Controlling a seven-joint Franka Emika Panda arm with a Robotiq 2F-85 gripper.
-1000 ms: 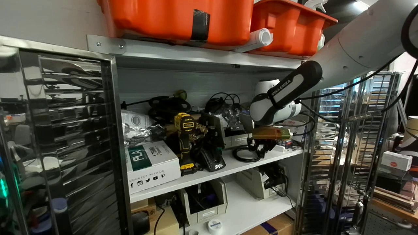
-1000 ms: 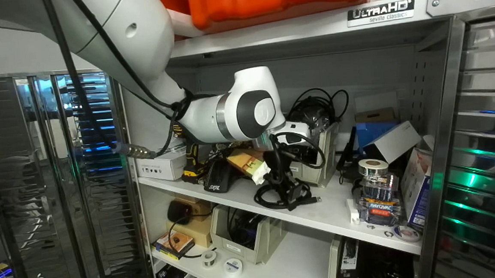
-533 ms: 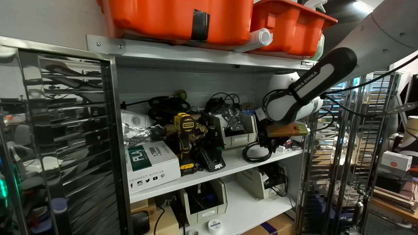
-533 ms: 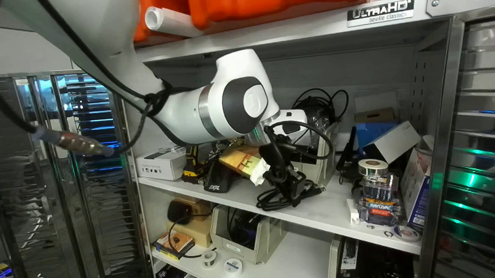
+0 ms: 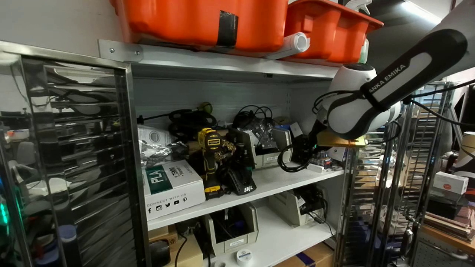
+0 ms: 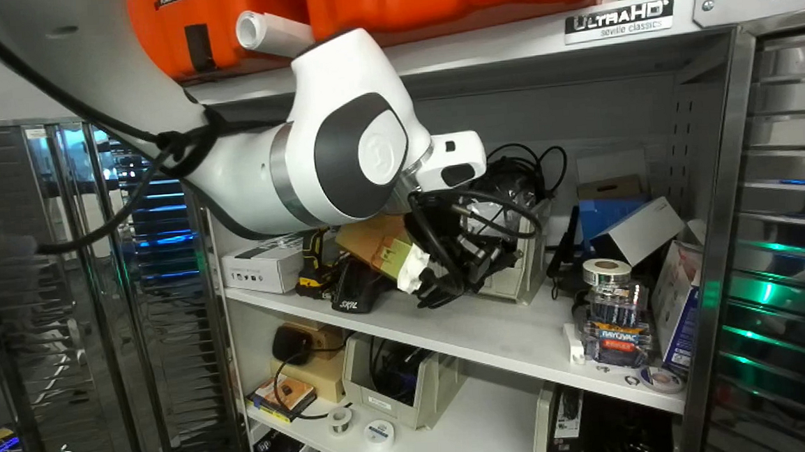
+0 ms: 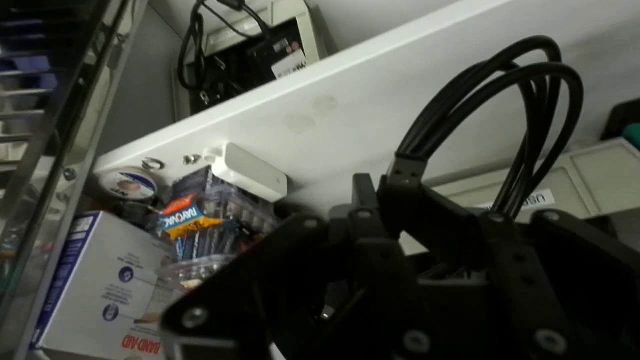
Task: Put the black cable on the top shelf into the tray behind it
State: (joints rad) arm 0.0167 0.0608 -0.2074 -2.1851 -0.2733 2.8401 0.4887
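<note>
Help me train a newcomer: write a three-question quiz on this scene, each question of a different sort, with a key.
1. True or false: the cable is outside the tray.
2. Which brand is on the battery pack? A) Duracell B) Rayovac C) Energizer
3. Fill in: in an exterior view, the green panel on the box beside the drill reads "____".

Key: 1. True; the gripper holds it in front of the tray. 2. B. 3. PLA.
</note>
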